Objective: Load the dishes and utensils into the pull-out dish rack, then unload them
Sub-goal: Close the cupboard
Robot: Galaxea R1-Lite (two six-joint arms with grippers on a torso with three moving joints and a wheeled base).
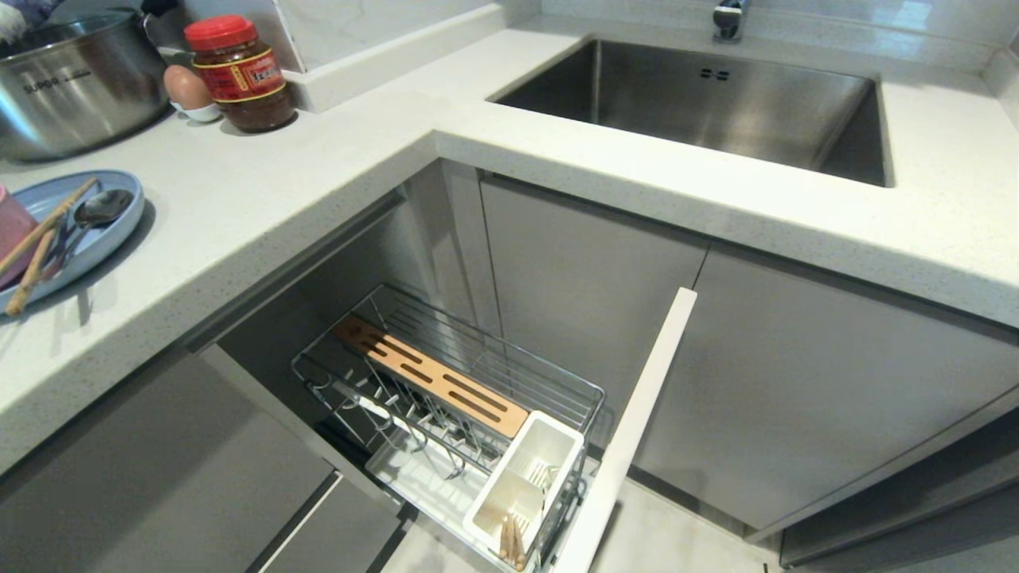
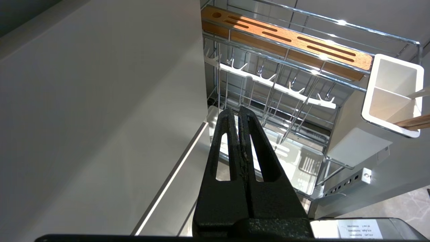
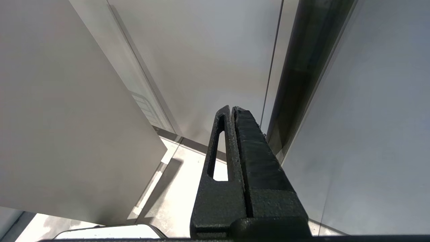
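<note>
The left gripper (image 2: 238, 109) hangs low beside the open cabinet, its jaws pressed together on nothing. Just past its tips sits the pull-out dish rack (image 2: 336, 23), drawn out of the cabinet: the white drip tray (image 2: 302, 161) lies nearest under the fingers, the upright plate prongs (image 2: 268, 80) rise beyond that, the slotted wooden strip (image 2: 289, 37) runs along the far rail, and the white cutlery cup (image 2: 393, 90) stands off to one side. Some light wooden sticks already rest in that cup (image 1: 512, 541); I cannot be sure what they are.

The right gripper (image 3: 231, 109) is parked down by plain cabinet fronts, jaws likewise together and empty.

Well above and away from both grippers, on the countertop (image 1: 239, 199), the light-blue plate (image 1: 119, 219) carries the chopsticks (image 1: 44, 231) and the silver utensil (image 1: 99, 208), with the pink bowl (image 1: 12, 239) at its edge, mostly cut off. The steel pot (image 1: 72, 79), an egg (image 1: 187, 86) and a red-lidded jar (image 1: 239, 72) stand further back, the sink (image 1: 700, 103) further still.

Loading appears not to have begun. A good first move would be to lift the left arm clear of the counter edge, spread the jaws, and take the loose chopsticks and utensil before touching the plate, so nothing slides off.
</note>
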